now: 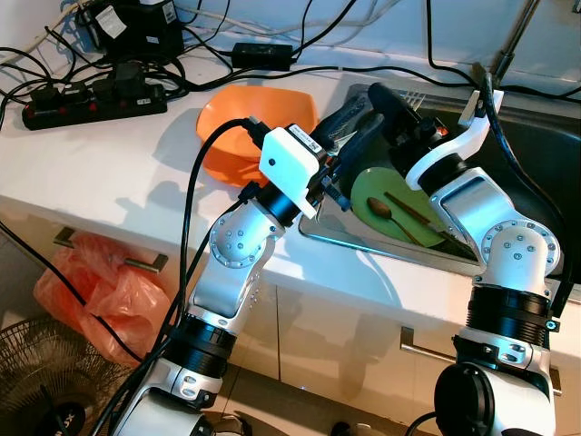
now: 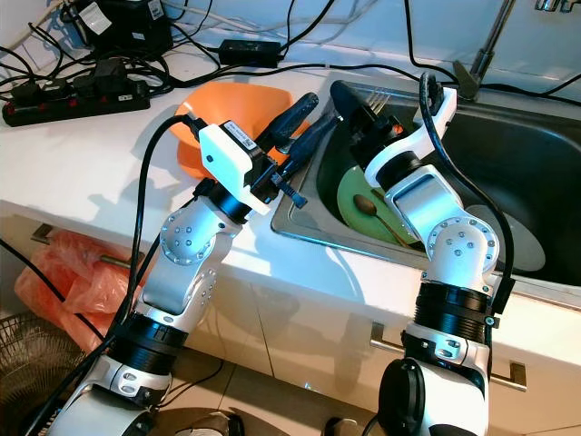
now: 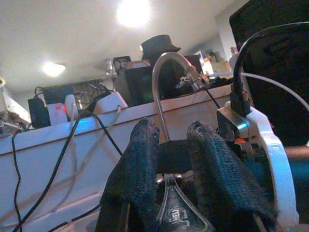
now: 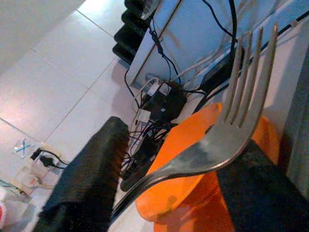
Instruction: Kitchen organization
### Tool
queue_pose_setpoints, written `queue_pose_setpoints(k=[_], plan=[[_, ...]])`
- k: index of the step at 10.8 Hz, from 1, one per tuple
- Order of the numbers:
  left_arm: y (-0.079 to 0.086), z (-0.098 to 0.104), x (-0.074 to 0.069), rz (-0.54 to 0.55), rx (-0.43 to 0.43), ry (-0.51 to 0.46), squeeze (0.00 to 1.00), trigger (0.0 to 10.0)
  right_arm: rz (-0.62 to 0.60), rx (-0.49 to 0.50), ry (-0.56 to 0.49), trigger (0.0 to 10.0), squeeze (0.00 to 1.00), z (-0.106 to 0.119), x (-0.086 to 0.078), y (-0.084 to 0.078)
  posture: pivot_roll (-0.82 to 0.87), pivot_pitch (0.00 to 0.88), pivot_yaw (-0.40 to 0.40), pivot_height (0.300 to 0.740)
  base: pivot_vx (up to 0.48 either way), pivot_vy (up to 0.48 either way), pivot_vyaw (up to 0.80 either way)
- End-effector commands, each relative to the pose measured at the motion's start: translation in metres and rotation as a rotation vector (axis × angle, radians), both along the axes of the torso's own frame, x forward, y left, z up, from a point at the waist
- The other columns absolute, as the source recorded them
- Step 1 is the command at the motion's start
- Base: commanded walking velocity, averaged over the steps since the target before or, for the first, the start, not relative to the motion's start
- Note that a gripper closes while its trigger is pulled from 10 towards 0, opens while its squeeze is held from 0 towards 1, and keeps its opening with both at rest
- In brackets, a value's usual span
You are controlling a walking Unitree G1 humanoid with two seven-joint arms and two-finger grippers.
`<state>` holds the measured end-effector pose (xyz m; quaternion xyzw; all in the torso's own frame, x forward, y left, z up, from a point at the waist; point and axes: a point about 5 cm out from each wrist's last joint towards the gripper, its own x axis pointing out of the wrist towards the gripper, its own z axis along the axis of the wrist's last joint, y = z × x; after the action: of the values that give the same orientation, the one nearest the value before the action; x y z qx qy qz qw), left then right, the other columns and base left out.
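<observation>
My right gripper (image 2: 356, 109) hovers over the left end of the steel sink (image 2: 536, 182), open around a silver fork (image 4: 222, 140) whose tines (image 2: 379, 95) point up. My left gripper (image 2: 322, 109) reaches in from the left, its fingertips close to the right gripper. In the left wrist view a metal utensil handle (image 3: 177, 212) sits between its black fingers (image 3: 140, 159); I cannot tell which utensil it is. A green plate (image 1: 374, 186) lies in the sink with a brown spoon (image 1: 379, 209) on it. An orange bowl (image 1: 227, 127) rests on the white counter beside the sink.
A curved faucet (image 2: 490, 45) stands behind the sink. Power strips (image 1: 91, 100) and black cables crowd the back left of the counter (image 1: 82, 173). Below are drawer handles (image 1: 136, 263), an orange plastic bag (image 1: 91, 291) and a fan grille (image 1: 36, 381).
</observation>
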<state>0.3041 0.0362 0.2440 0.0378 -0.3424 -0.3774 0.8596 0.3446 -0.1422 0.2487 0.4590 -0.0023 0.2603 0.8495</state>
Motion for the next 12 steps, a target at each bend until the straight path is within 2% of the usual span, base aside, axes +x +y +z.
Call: queue_pose_setpoints(k=[1, 8, 9, 10, 12], plan=[[-0.001, 0.002, -0.004, -0.013, -0.001, -0.012, 0.0, 0.0, 0.018, -0.001, 0.014, 0.0, 0.0, 0.001, 0.001, 0.004, -0.01, 0.107, 0.028, 0.74, 0.0, 0.0, 0.0], [-0.001, -0.001, -0.004, -0.012, 0.006, -0.006, 0.0, 0.0, 0.005, -0.03, 0.109, 0.0, 0.0, -0.012, 0.004, 0.002, -0.01, 0.102, 0.024, 0.74, 0.0, 0.0, 0.0], [-0.001, -0.003, -0.004, -0.015, 0.008, 0.011, 1.0, 8.1, -0.006, -0.034, 0.117, 0.0, 0.0, -0.013, 0.005, 0.001, -0.01, 0.102, 0.022, 0.74, 0.0, 0.0, 0.0], [-0.001, -0.005, -0.004, -0.014, 0.009, 0.026, 1.0, 10.0, -0.009, -0.033, 0.118, 0.0, 0.0, -0.013, 0.006, 0.0, -0.01, 0.102, 0.022, 0.74, 0.0, 0.0, 0.0], [-0.008, -0.026, -0.002, -0.081, 0.063, 0.153, 1.0, 10.0, -0.045, -0.044, 0.135, 0.0, 0.0, -0.015, 0.008, -0.004, 0.0, 0.102, 0.022, 0.74, 0.0, 0.0, 0.0]])
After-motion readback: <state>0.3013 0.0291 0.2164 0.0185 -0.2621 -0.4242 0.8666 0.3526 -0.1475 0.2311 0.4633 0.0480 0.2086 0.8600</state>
